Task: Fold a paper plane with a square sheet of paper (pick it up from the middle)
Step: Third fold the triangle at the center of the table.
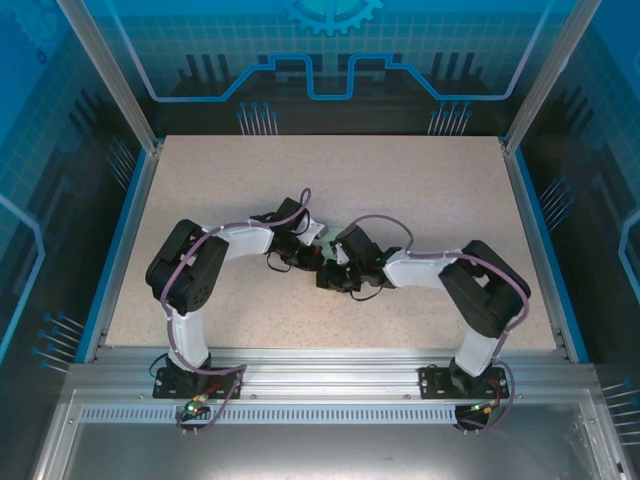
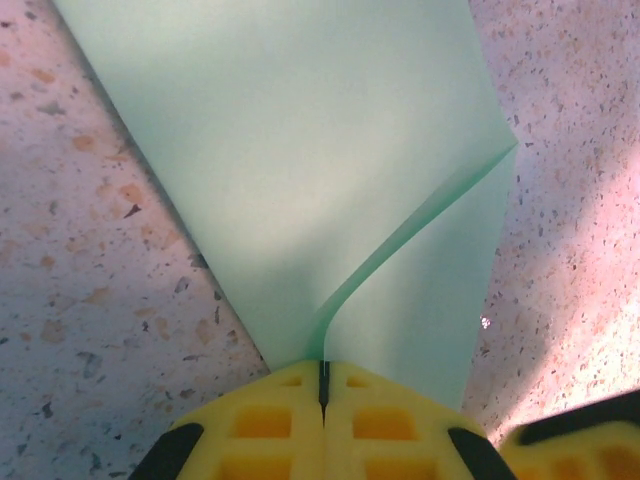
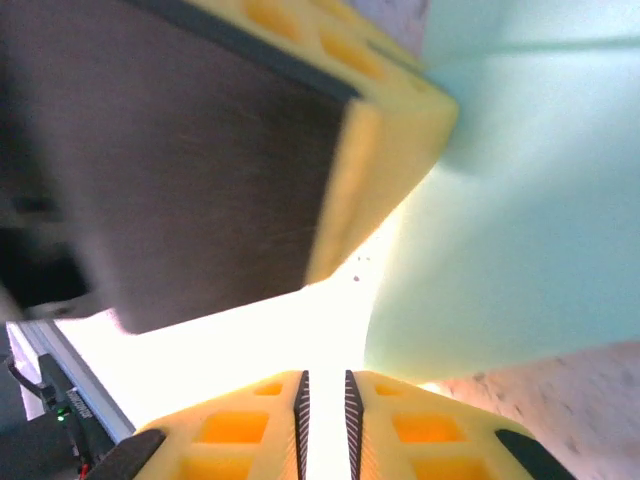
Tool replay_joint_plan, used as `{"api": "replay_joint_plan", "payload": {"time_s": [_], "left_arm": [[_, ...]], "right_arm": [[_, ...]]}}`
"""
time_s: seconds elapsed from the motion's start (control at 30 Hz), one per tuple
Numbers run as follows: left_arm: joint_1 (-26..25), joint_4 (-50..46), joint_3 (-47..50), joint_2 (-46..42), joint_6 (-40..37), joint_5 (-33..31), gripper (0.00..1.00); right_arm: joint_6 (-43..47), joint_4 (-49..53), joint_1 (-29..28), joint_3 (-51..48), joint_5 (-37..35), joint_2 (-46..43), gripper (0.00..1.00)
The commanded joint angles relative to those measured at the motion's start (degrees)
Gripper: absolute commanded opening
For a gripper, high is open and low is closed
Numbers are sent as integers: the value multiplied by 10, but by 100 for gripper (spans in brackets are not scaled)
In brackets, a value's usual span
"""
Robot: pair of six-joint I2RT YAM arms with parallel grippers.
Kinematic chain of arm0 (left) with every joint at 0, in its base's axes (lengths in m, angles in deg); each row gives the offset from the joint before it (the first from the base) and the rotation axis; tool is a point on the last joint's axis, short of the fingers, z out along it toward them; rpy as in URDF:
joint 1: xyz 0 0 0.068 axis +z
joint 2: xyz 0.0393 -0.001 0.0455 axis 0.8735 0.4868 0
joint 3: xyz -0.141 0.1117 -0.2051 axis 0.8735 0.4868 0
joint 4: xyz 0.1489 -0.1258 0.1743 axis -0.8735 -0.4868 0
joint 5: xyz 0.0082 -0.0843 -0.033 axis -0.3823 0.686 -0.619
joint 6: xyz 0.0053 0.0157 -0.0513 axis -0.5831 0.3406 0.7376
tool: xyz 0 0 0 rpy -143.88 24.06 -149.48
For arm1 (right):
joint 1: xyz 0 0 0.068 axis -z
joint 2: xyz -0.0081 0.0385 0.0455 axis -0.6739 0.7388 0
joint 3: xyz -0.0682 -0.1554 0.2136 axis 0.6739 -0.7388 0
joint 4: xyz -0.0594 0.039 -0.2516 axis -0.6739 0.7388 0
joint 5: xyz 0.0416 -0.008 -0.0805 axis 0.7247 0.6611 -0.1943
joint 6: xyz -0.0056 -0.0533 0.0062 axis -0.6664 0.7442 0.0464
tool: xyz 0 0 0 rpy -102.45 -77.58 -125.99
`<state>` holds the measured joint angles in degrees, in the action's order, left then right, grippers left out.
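The square sheet of paper is pale mint green and partly folded, with one layer's edge curving from the jaws up to the right. My left gripper is shut on that edge, yellow fingers pressed together. In the right wrist view the same paper hangs at the right, its edge coming down beside my right gripper. Its jaws stand a narrow gap apart, with white glare between them. The left gripper's yellow finger looms just above. From above, the left gripper and the right gripper meet at the table's middle.
The speckled beige table has blue rails along its left and right edges and clear enclosure walls around it. Both arms bend inward from their bases at the near edge. A yellow finger of the right gripper sits close beside the left one.
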<state>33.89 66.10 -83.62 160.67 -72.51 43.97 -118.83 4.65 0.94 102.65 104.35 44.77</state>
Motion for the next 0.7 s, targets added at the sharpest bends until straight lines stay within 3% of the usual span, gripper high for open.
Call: {"api": "replay_joint_plan", "payload": {"time_s": [0.0,0.23,0.47,0.67], "left_arm": [[6,-22,-6,19,-15,-11,4],[7,-22,-7,20,-15,-12,4],[6,-23,-7,21,-16,-13,4],[6,-25,-8,23,-16,-13,4]], "right_arm": [[12,16,50,-25,-13,-49,20],[9,-42,70,3,78,8,19],[5,-31,76,9,52,62,19],[19,-6,85,12,45,33,19]]}}
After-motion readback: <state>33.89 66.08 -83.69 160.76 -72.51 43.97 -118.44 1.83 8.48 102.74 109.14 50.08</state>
